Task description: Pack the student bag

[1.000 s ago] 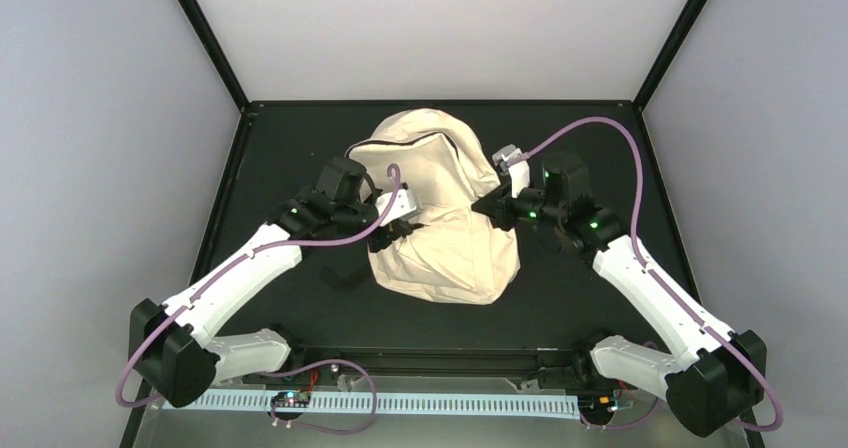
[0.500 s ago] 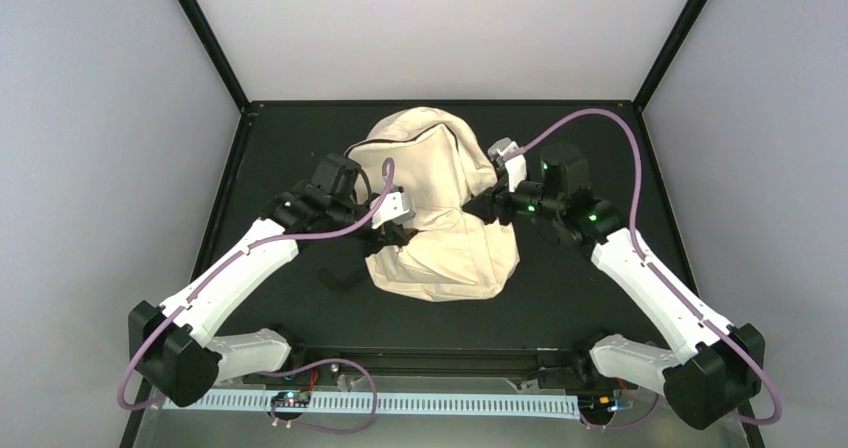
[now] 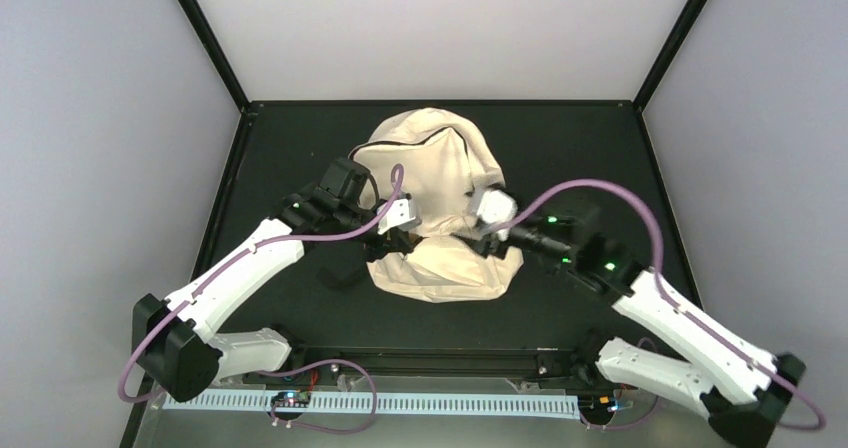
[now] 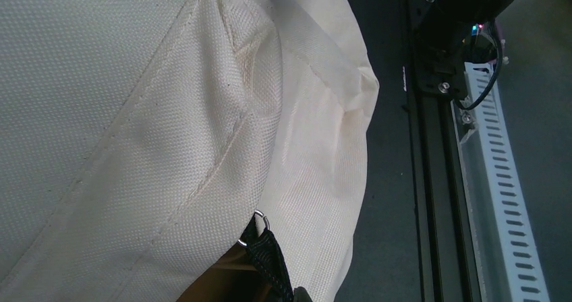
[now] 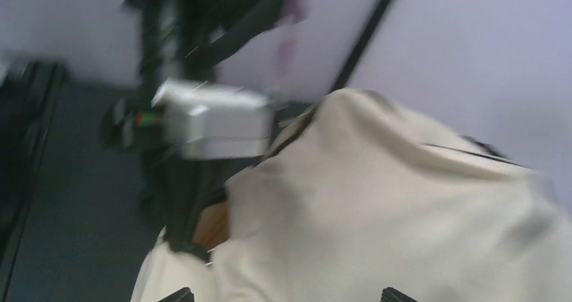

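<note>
student bag (image 3: 440, 268): cream fabric, slumped, creased

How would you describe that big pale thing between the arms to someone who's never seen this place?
Start at the black table; in its middle, between the white left arm and right arm, slumps the student bag, a soft cream fabric backpack. A dark zipper line curves over its far end. Nothing else there is soft cloth.
</note>
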Motion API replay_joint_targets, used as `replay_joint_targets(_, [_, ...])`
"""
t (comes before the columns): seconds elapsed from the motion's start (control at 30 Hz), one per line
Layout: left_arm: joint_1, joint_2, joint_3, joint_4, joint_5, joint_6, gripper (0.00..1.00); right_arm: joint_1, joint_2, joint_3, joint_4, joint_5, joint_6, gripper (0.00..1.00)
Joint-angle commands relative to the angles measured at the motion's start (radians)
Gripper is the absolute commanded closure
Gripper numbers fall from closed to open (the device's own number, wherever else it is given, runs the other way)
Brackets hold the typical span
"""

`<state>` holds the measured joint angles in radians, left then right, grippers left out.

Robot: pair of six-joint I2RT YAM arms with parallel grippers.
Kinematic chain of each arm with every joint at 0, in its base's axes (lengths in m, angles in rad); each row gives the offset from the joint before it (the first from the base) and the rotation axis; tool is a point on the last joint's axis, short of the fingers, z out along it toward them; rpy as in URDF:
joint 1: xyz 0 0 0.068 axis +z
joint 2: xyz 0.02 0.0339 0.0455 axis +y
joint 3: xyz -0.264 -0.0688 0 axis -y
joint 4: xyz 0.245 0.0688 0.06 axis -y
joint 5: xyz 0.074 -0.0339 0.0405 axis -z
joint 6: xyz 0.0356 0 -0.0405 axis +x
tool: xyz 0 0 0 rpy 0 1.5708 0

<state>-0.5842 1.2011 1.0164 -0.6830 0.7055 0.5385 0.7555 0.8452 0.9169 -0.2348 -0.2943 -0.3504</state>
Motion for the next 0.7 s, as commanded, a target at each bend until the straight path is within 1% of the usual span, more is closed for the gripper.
replay_joint_targets(0.0, [-0.009,0.008,0.039,-0.073,0.037,0.015,0.98,0.162,0.135,-0.028,-0.059,0.086,-0.345,0.25])
replay_joint_targets(0.07, [-0.010,0.010,0.042,-0.080,0.042,0.016,0.99,0.209,0.198,-0.025,-0.050,0.193,-0.432,0.23])
replay_joint_targets(0.13, [-0.009,0.010,0.042,-0.089,0.048,0.023,0.98,0.228,0.246,-0.024,-0.034,0.274,-0.504,0.21])
replay_joint_targets(0.33, [-0.011,0.008,0.056,-0.126,0.055,0.044,0.98,0.229,0.303,-0.032,0.000,0.426,-0.652,0.20])
replay_joint_targets(0.4, [-0.011,0.006,0.059,-0.137,0.061,0.053,0.98,0.229,0.305,-0.037,-0.001,0.460,-0.679,0.23])
replay_joint_targets(0.43, [-0.010,0.008,0.060,-0.143,0.061,0.058,0.98,0.229,0.305,-0.041,0.000,0.470,-0.692,0.28])
replay_joint_targets(0.53, [-0.009,0.009,0.063,-0.155,0.064,0.069,0.98,0.229,0.310,-0.049,-0.007,0.492,-0.713,0.57])
replay_joint_targets(0.6, [-0.010,0.011,0.065,-0.159,0.068,0.072,0.98,0.229,0.311,-0.051,-0.014,0.493,-0.715,0.66])
replay_joint_targets(0.67, [-0.011,0.011,0.065,-0.162,0.069,0.075,0.99,0.229,0.308,-0.052,-0.022,0.489,-0.715,0.71])
